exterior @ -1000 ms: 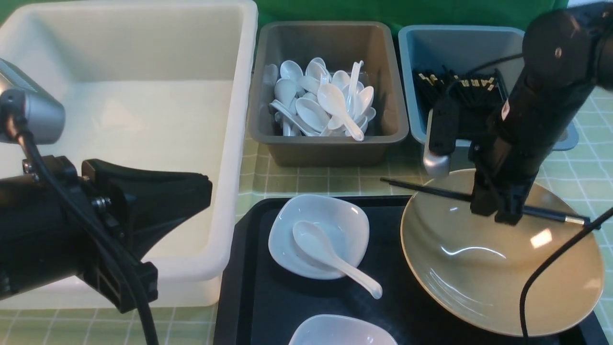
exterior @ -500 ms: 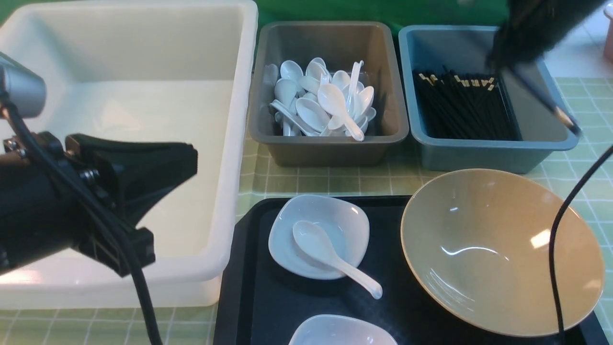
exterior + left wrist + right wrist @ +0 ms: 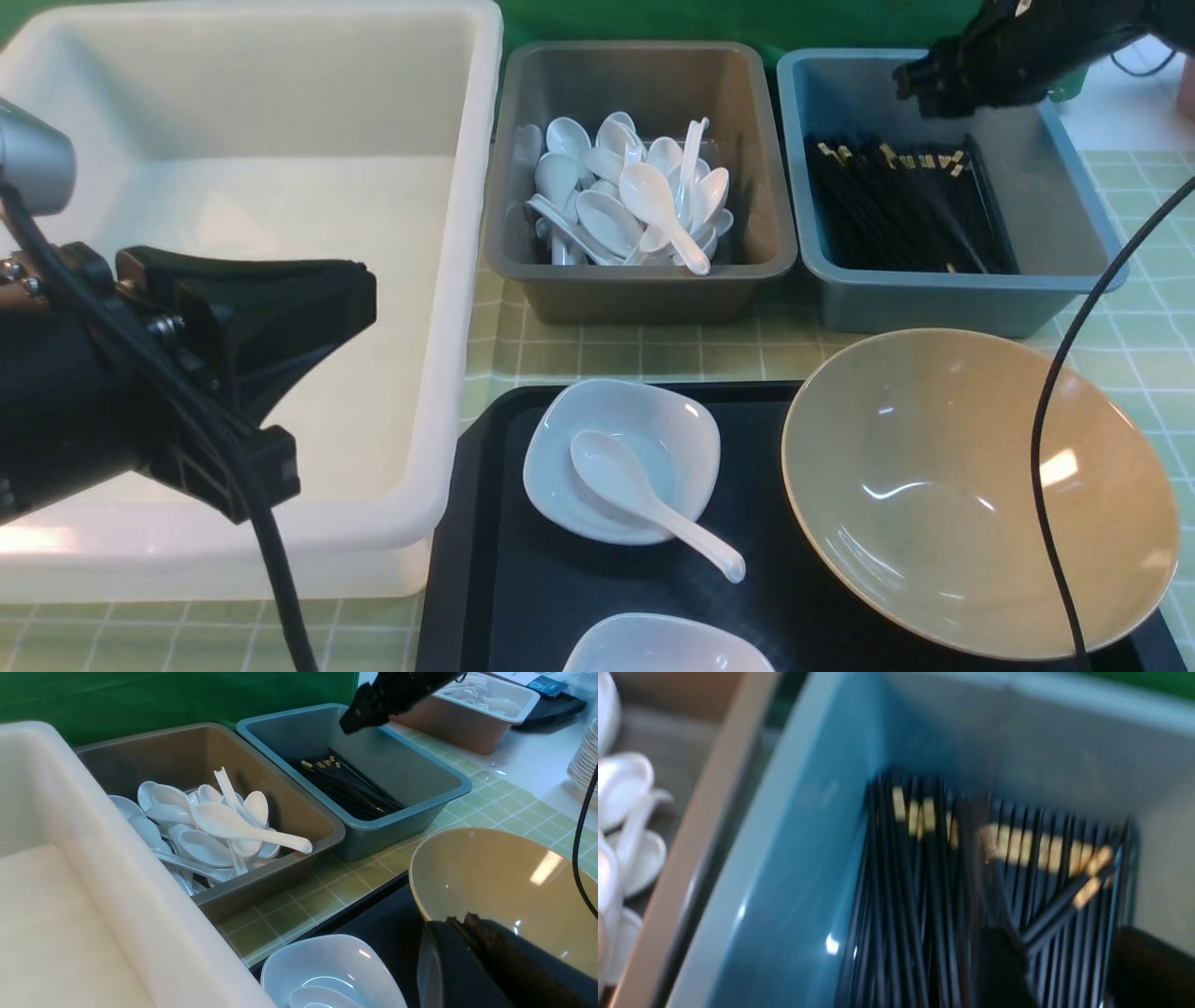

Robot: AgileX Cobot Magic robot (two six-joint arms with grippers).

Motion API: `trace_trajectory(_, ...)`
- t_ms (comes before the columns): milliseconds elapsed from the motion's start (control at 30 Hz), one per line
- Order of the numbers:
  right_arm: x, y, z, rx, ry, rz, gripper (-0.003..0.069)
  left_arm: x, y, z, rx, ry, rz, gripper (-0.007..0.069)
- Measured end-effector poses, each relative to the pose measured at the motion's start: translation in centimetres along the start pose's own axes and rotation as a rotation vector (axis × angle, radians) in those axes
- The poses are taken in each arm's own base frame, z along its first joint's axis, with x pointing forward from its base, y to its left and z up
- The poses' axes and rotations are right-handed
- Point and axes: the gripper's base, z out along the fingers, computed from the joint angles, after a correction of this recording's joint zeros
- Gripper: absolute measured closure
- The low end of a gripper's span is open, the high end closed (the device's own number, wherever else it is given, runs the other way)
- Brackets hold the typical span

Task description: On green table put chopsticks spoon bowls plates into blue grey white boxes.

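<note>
Your right gripper (image 3: 915, 86) hangs over the blue box (image 3: 934, 308) at 1 o'clock, jaws apart, empty. Chopsticks (image 3: 887, 215) lie inside, one skewed. Lift straight up clear of the rim, then head for the spoon (image 3: 635, 485) at 6 o'clock.

Glossy tan bowl (image 3: 934, 485); matt plastic blue box (image 3: 934, 303).

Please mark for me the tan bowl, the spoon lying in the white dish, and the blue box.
tan bowl (image 3: 971, 485), front view, on its inner floor.
spoon (image 3: 604, 464), front view, on its scoop.
blue box (image 3: 934, 306), front view, on its near outer wall.
</note>
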Motion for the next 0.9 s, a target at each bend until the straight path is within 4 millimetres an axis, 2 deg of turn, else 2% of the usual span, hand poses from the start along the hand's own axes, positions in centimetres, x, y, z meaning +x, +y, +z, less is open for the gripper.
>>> trace_trajectory(67, 0.2, 0.0, -0.6, -0.002, 0.044, 0.010, 0.0168, 0.0, 0.0, 0.0, -0.005, -0.005, 0.000, 0.0626)
trace_trajectory(133, 0.6, 0.4, -2.1, -0.013, 0.129, -0.036, 0.0096, -0.1, 0.1, 0.0, -0.007, -0.006, 0.000, 0.0626)
trace_trajectory(167, 0.6, 0.4, -2.2, -0.014, 0.136, -0.035, 0.0092, -0.1, 0.1, 0.0, -0.007, -0.006, 0.000, 0.0626)
trace_trajectory(233, 0.7, 1.7, -4.5, -0.060, 0.211, -0.163, 0.0064, -0.1, 0.1, 0.0, -0.008, -0.006, 0.001, 0.0626)
trace_trajectory(300, 0.8, 3.7, -7.0, -0.129, 0.259, -0.254, 0.0061, -0.1, 0.1, 0.0, -0.008, -0.006, 0.001, 0.0626)
trace_trajectory(367, 1.4, 6.7, -9.2, -0.221, 0.327, -0.329, 0.0066, -0.1, 0.1, 0.0, -0.008, -0.006, 0.001, 0.0626)
trace_trajectory(400, 1.6, 7.3, -9.6, -0.241, 0.351, -0.346, 0.0068, -0.1, 0.1, 0.0, -0.008, -0.006, 0.001, 0.0626)
trace_trajectory(433, 2.2, 9.8, -10.7, -0.299, 0.379, -0.403, 0.0071, -0.1, 0.1, 0.0, -0.008, -0.006, 0.001, 0.0626)
trace_trajectory(467, 2.4, 10.4, -10.8, -0.310, 0.379, -0.416, 0.0072, -0.1, 0.1, 0.0, -0.008, -0.006, 0.001, 0.0626)
trace_trajectory(600, 6.3, 17.7, -11.2, -0.430, 0.459, -0.601, 0.0077, 0.2, -0.2, 0.0, 0.019, 0.024, 0.010, 0.0626)
trace_trajectory(667, 7.2, 18.8, -11.3, -0.447, 0.480, -0.635, 0.0077, 0.3, -0.3, 0.0, 0.030, 0.037, 0.014, 0.0626)
trace_trajectory(700, 8.6, 20.5, -11.5, -0.473, 0.506, -0.686, 0.0077, 0.5, -0.4, 0.0, 0.043, 0.057, 0.024, 0.0626)
trace_trajectory(767, 10.5, 22.8, -11.9, -0.506, 0.539, -0.755, 0.0077, 0.8, -0.5, 0.0, 0.059, 0.084, 0.040, 0.0626)
trace_trajectory(900, 12.3, 23.9, -11.9, -0.521, 0.590, -0.783, 0.0077, 1.0, -0.6, -0.1, 0.071, 0.113, 0.061, 0.0626)
